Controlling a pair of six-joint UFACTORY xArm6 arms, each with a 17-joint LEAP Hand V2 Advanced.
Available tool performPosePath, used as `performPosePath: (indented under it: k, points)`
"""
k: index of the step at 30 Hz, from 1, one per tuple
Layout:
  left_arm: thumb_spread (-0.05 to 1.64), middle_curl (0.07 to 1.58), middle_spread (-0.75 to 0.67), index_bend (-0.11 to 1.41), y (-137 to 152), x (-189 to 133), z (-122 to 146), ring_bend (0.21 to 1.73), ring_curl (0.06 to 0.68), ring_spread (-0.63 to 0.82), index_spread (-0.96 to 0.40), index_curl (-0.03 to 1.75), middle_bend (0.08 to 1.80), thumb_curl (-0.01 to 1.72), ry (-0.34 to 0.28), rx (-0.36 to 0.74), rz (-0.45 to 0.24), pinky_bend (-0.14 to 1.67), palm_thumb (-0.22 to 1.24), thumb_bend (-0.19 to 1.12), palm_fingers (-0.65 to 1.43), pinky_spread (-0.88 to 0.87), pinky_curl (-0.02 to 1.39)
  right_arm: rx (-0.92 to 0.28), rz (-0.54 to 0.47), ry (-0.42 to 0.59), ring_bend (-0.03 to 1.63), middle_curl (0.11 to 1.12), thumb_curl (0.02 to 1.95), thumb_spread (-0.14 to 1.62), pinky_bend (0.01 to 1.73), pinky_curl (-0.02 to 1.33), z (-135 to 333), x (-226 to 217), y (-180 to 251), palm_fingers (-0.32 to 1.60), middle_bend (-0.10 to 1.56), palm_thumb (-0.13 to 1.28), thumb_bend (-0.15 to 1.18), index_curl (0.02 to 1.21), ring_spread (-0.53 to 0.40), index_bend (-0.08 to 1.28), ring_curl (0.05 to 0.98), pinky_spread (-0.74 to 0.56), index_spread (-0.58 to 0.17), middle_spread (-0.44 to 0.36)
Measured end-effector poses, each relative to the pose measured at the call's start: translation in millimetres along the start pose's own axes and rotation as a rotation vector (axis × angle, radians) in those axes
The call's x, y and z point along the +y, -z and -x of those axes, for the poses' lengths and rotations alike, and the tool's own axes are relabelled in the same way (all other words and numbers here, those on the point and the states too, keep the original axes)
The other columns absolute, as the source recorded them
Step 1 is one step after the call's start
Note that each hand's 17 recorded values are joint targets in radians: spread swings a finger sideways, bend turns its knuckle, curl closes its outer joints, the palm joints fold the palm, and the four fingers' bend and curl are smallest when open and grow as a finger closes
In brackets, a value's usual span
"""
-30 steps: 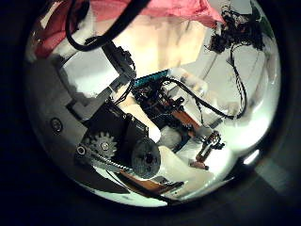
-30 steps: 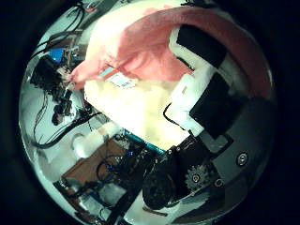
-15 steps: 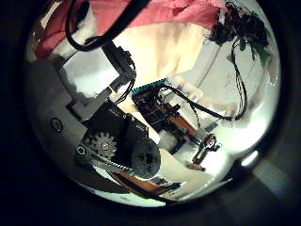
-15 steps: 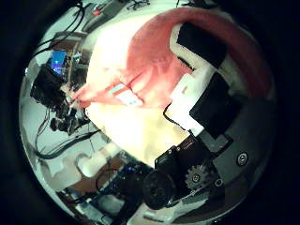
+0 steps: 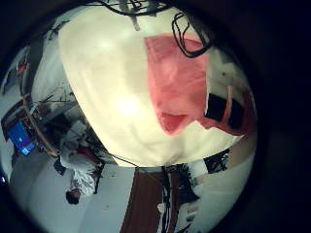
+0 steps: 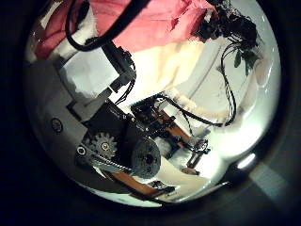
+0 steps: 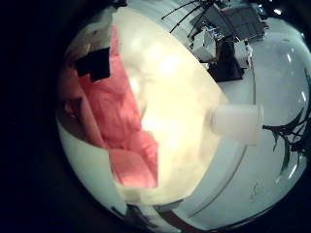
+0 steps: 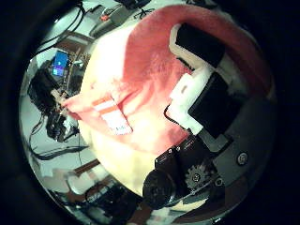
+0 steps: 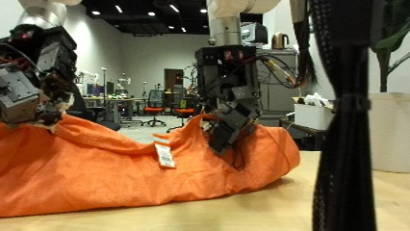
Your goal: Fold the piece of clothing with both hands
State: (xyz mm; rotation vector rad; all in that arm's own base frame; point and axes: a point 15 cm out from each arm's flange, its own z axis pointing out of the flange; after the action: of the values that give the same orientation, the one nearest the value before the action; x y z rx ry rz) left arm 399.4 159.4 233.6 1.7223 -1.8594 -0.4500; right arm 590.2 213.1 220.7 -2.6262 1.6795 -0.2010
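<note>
An orange piece of clothing [image 9: 128,164] lies bunched on the wooden table [image 9: 256,207], with its top edge lifted at two places. My left hand [image 9: 36,82] hangs over one end, fingers curled on the raised edge. My right hand [image 9: 231,114] pinches the other raised part, beside a white tag [image 9: 163,154]. In the right thumb side view the cloth [image 8: 141,84] spreads under my fingers [image 8: 202,47], and the tag [image 8: 119,125] shows on it. The left little finger side view shows the cloth [image 5: 180,83] running up to my fingers [image 5: 225,109].
A bundle of black cables hangs in the foreground near the table's front. A white cylinder [image 9: 385,135] stands beside it, and it shows as a white cylinder [image 7: 236,121] off the table's edge. Bare table [image 5: 107,87] stretches beyond the cloth.
The right palm's view has shifted: more cloth is spread under it and the tag shows larger. The left palm's view has shifted slightly, cloth still at its fingers.
</note>
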Motion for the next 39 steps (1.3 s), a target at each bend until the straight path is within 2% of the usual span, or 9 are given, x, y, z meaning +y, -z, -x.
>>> performPosePath:
  k: [8, 13, 14, 16, 20, 24, 27, 33, 39]
  points:
    - [0.95, 1.15, -0.65, 0.17, -7, -21, 7, 1.25, 0.554, -0.46, -0.53, 1.40, 0.79, 0.65, 0.009, 0.030, -0.012, 1.08, 0.77, -0.03, 0.72, -0.64, 0.66, 0.001, -0.039, -0.012, 1.26, 0.69, 0.37, 1.37, 1.06, 0.68, -8, -16, -26, 1.00, 1.12, 0.84, -0.01, 0.86, -0.246, 0.73, 0.552, -0.46, -0.325, -0.158]
    - [0.96, 1.09, -0.58, 0.15, 2, -36, 17, 1.17, 0.537, -0.44, -0.48, 1.31, 0.66, 0.62, 0.047, 0.033, -0.102, 1.03, 0.76, -0.03, 0.42, -0.62, 0.67, 0.004, -0.105, -0.029, 1.15, 0.64, 0.33, 1.43, 1.04, 0.64, -21, -31, -25, 0.57, 0.92, 0.81, -0.01, 0.82, -0.270, 0.54, 0.521, -0.52, -0.360, -0.177]
    - [0.96, 1.06, -0.54, 0.12, 5, -37, 19, 1.17, 0.532, -0.42, -0.45, 1.27, 0.57, 0.62, 0.058, 0.036, -0.121, 1.04, 0.75, -0.03, 0.31, -0.62, 0.68, 0.005, -0.107, -0.032, 1.11, 0.61, 0.32, 1.44, 1.02, 0.66, -23, -32, -25, 0.30, 0.82, 0.80, -0.01, 0.80, -0.250, 0.47, 0.514, -0.48, -0.357, -0.164]
    - [0.97, 1.02, -0.45, 0.10, 11, -37, 24, 1.11, 0.522, -0.34, -0.38, 1.19, 0.45, 0.60, 0.079, 0.046, -0.159, 1.02, 0.75, -0.03, 0.10, -0.57, 0.68, 0.006, -0.115, -0.040, 1.02, 0.55, 0.30, 1.45, 0.94, 0.61, -29, -32, -20, 0.11, 0.71, 0.78, -0.01, 0.73, -0.214, 0.42, 0.464, -0.39, -0.371, -0.144]
    - [0.99, 0.89, -0.19, 0.12, 19, -34, 33, 0.96, 0.458, -0.11, -0.19, 1.03, 0.29, 0.58, 0.114, 0.078, -0.212, 0.87, 0.74, -0.02, -0.13, -0.35, 0.65, 0.009, -0.134, -0.062, 0.85, 0.47, 0.28, 1.47, 0.85, 0.55, -45, -33, -8, -0.07, 0.54, 0.75, -0.01, 0.62, -0.092, 0.34, 0.377, -0.17, -0.399, -0.101]
    - [1.01, 0.75, 0.12, 0.10, 27, -25, 37, 0.80, 0.379, 0.17, 0.00, 0.85, 0.15, 0.57, 0.140, 0.094, -0.249, 0.68, 0.74, -0.02, -0.23, -0.01, 0.57, 0.015, -0.171, -0.082, 0.70, 0.41, 0.26, 1.46, 0.75, 0.48, -61, -34, 17, -0.06, 0.40, 0.72, -0.01, 0.52, 0.029, 0.25, 0.310, 0.09, -0.433, -0.060]
    - [1.03, 0.64, 0.31, 0.08, 37, -12, 39, 0.72, 0.333, 0.34, 0.10, 0.72, 0.13, 0.55, 0.154, 0.088, -0.288, 0.60, 0.73, -0.02, -0.27, 0.25, 0.51, 0.025, -0.214, -0.111, 0.65, 0.39, 0.26, 1.46, 0.71, 0.45, -81, -32, 51, -0.02, 0.36, 0.72, -0.01, 0.49, 0.062, 0.22, 0.291, 0.17, -0.439, -0.050]
    - [1.05, 0.49, 0.46, 0.10, 52, 24, 34, 0.61, 0.273, 0.49, 0.17, 0.55, 0.12, 0.53, 0.158, 0.051, -0.372, 0.51, 0.70, -0.02, -0.23, 0.47, 0.42, 0.062, -0.297, -0.146, 0.59, 0.38, 0.25, 1.45, 0.57, 0.37, -119, -11, 139, 0.15, 0.39, 0.74, 0.00, 0.45, 0.015, 0.23, 0.258, 0.23, -0.461, -0.101]
    - [1.06, 0.38, 0.49, 0.12, 24, 55, 8, 0.54, 0.239, 0.56, 0.19, 0.42, 0.14, 0.52, 0.105, 0.038, -0.332, 0.43, 0.70, -0.02, -0.17, 0.54, 0.37, 0.048, -0.130, -0.104, 0.52, 0.38, 0.26, 1.50, 0.45, 0.32, -113, 45, 151, 0.20, 0.38, 0.81, 0.03, 0.43, -0.029, 0.23, 0.242, 0.21, -0.467, -0.147]
